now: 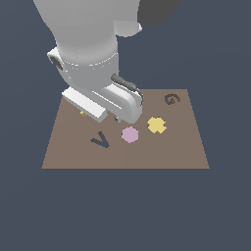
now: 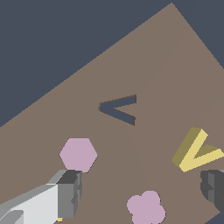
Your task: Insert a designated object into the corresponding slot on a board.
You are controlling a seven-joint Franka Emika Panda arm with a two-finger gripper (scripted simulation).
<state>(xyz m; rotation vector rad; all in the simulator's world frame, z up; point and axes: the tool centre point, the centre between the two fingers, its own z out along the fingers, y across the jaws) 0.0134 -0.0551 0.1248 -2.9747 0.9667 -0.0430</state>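
Note:
The designated object, a flat yellow V block, lies on the brown board, close beside one dark fingertip. In the exterior view only a yellow sliver of the block shows under the arm's white hand. The slot, a dark V-shaped recess, is empty and sits apart from the block. My gripper hangs over the board, open, with nothing held between its fingers. The other fingertip stands near a pink hexagon.
On the board lie a pink hexagon, a yellow cross and a pink clover-shaped piece beneath the open fingers. A dark G-shaped recess sits at the far corner on the exterior view's right.

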